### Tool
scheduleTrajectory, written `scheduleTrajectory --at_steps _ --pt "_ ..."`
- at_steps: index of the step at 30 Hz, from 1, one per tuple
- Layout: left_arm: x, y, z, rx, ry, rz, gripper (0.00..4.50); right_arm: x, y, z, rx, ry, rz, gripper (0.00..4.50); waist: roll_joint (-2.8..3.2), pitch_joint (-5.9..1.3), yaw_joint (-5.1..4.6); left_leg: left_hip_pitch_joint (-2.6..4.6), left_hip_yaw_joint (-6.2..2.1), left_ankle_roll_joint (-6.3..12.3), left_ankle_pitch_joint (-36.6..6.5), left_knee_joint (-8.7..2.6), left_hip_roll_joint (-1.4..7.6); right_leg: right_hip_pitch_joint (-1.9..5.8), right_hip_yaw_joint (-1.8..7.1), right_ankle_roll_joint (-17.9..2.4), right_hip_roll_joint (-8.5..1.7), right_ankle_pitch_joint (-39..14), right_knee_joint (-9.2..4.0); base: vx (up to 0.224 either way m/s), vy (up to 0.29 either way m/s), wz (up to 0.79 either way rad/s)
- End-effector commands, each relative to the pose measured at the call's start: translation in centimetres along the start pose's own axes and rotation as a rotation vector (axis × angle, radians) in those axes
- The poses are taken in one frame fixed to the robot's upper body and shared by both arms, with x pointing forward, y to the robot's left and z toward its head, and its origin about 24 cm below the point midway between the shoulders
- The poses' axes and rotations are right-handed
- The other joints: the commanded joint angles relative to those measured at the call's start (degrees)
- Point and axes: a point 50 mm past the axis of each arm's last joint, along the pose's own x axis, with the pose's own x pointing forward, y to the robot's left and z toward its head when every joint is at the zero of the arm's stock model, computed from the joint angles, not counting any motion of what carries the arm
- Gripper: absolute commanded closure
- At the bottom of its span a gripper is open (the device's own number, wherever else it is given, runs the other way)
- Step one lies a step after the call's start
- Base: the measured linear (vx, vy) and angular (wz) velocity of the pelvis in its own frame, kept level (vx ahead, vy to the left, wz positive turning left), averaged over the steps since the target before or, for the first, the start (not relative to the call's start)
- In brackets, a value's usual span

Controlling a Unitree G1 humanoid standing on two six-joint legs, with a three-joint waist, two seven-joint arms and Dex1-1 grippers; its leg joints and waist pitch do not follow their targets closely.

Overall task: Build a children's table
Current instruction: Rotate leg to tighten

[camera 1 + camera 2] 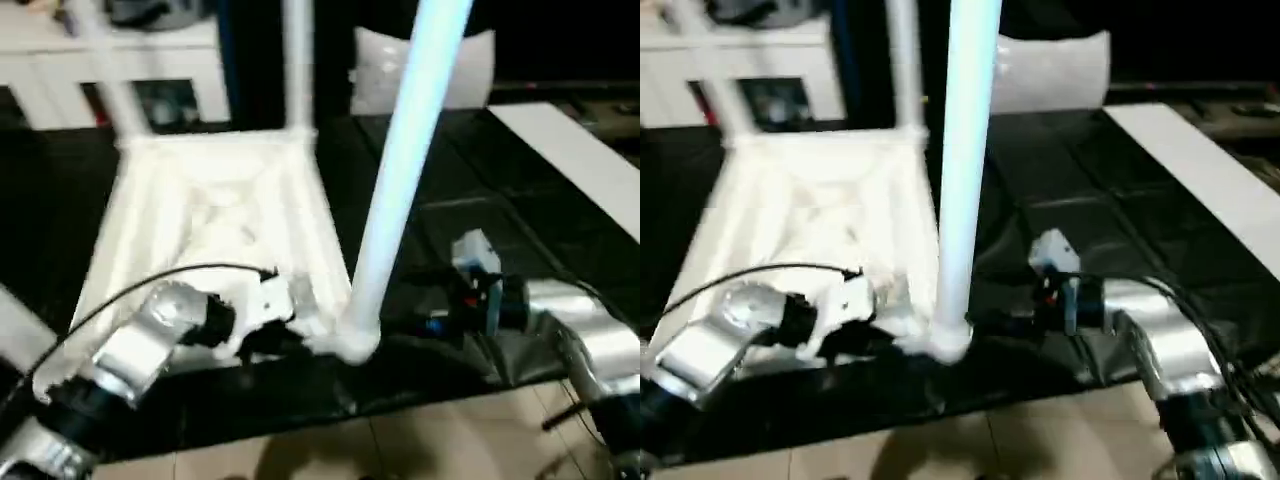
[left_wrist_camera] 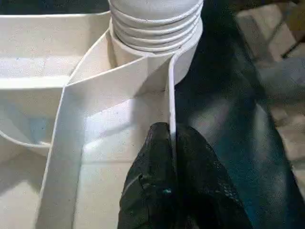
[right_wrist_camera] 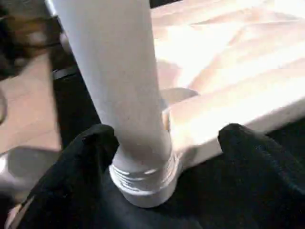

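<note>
The white tabletop [image 1: 200, 220] lies upside down on the black work surface. Two white legs [image 1: 297, 60] stand upright in its far corners. A third leg [image 1: 400, 170] stands in the near right corner socket [image 2: 157, 28], its thread rings showing above the socket. My left gripper [image 2: 170, 131] is shut on the tabletop's thin rim wall just beside that socket. From the right, my right gripper [image 3: 167, 136] reaches to the base of this leg. It is open, with one black finger [image 3: 90, 148] against the leg and the other out beside the tabletop's rim.
A grey-white pillow-like bag [image 1: 420, 70] sits at the back, behind the near leg. A flat white board strip [image 1: 580, 160] lies at the right. White shelving [image 1: 150, 60] stands at the back left. The black surface ends close in front, above the tiled floor [image 1: 400, 440].
</note>
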Motion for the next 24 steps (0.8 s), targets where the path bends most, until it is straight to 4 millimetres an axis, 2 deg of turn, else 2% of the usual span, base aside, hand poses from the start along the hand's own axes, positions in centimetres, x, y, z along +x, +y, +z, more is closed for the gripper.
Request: scheduleTrajectory --at_steps 1,3,9,18,24 --pt "0.7 -0.2 0.8 0.09 0.016 -0.112 4.5 0.2 0.1 0.4 -0.012 0.033 0.078 0.85 -0.13 -3.62 -0.49 0.94 0.09 2.72 -14.5 -4.23 1.39 2.23 2.63 -9.1 -3.11 -24.6 -4.19 0.0 0.0 0.0" --pt "0.6 0.0 1.0 0.121 0.03 -0.137 4.5 0.6 0.4 0.5 -0.011 0.054 0.137 1.01 -0.39 -3.7 -0.42 0.55 -0.01 2.48 -14.2 -4.35 1.34 2.64 2.59 -8.9 -3.14 -24.1 -3.95 0.0 0.0 0.0" --pt "0.8 0.3 1.4 0.175 0.025 -0.191 4.5 1.5 0.2 0.7 -0.027 0.067 0.197 1.55 -0.45 -3.82 -0.19 0.46 0.03 2.17 -13.0 -4.23 1.34 2.64 2.7 -9.0 -3.46 -24.3 -3.88 0.0 0.0 0.0" --pt "1.0 1.0 1.5 0.205 0.029 -0.207 4.5 2.7 0.1 0.5 -0.021 0.081 0.255 2.29 -0.43 -3.91 0.07 0.25 0.09 2.23 -11.6 -4.27 1.5 2.85 2.77 -10.4 -3.43 -20.4 -3.29 0.0 0.0 0.0" --pt "1.0 1.2 1.3 0.181 0.021 -0.185 4.5 3.0 0.5 0.4 -0.003 0.078 0.282 2.46 -0.38 -3.68 -0.03 0.44 0.09 1.82 -13.1 -4.31 1.46 2.71 2.73 -9.3 -3.5 -24.1 -3.78 0.0 0.0 0.0"
